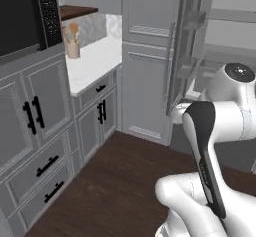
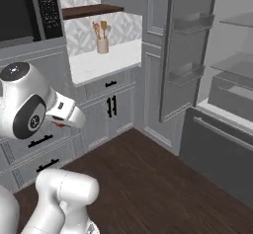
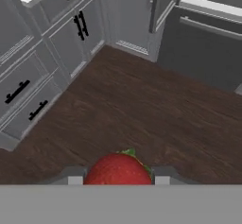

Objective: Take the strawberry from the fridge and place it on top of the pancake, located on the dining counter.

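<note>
The strawberry (image 3: pixel 118 170) is seen clamped between the tips of the gripper (image 3: pixel 118 179), carried over the dark wood floor (image 3: pixel 142 105). It is judged light, soft and easily bruised; the hold across its widest part is best kept gentle. The fridge (image 2: pixel 217 129) door (image 2: pixel 185 55) stands open nearby. Cabinets (image 1: pixel 35 131) flank one side; open floor is left for turning.

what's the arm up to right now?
The hand is shut on the strawberry, which sits between its fingertips in the hand view, above the dark wood floor. The fridge stands open to the right, its door swung out and the shelves showing. So the fruit is out of the fridge and not yet on the pancake.
</note>
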